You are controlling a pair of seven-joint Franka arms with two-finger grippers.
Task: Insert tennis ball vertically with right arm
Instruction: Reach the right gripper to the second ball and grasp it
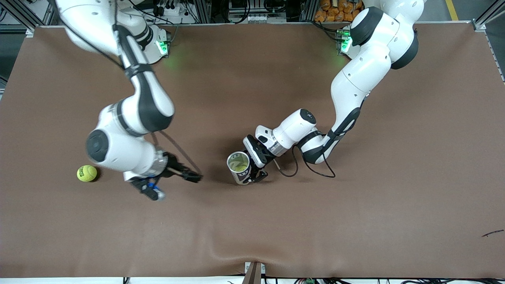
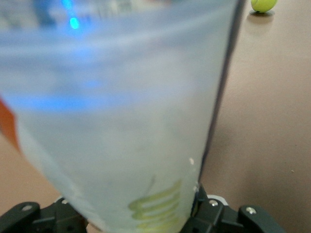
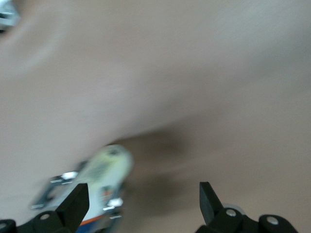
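Right gripper (image 1: 173, 182) hovering jaws released, tennis ball (image 1: 86, 173) lying beside it toward right arm's end; left gripper (image 1: 255, 169) clamping can (image 1: 239, 167) upright.

Even overhead light fell on the brown worktop (image 1: 252, 228) in the front view, bright and without glare. Soft, short shadows lay under both arms and beside the tennis ball (image 1: 86, 173). Green indicator lamps at the arm bases cast a faint green tint on the cloth near them. That view was sharp, except for slight motion blur on the right arm's wrist. The left wrist view was filled by a can (image 2: 121, 111), far out of focus, with blue smears of reflected light. The right wrist view was heavily motion-blurred; the worktop showed as streaks.
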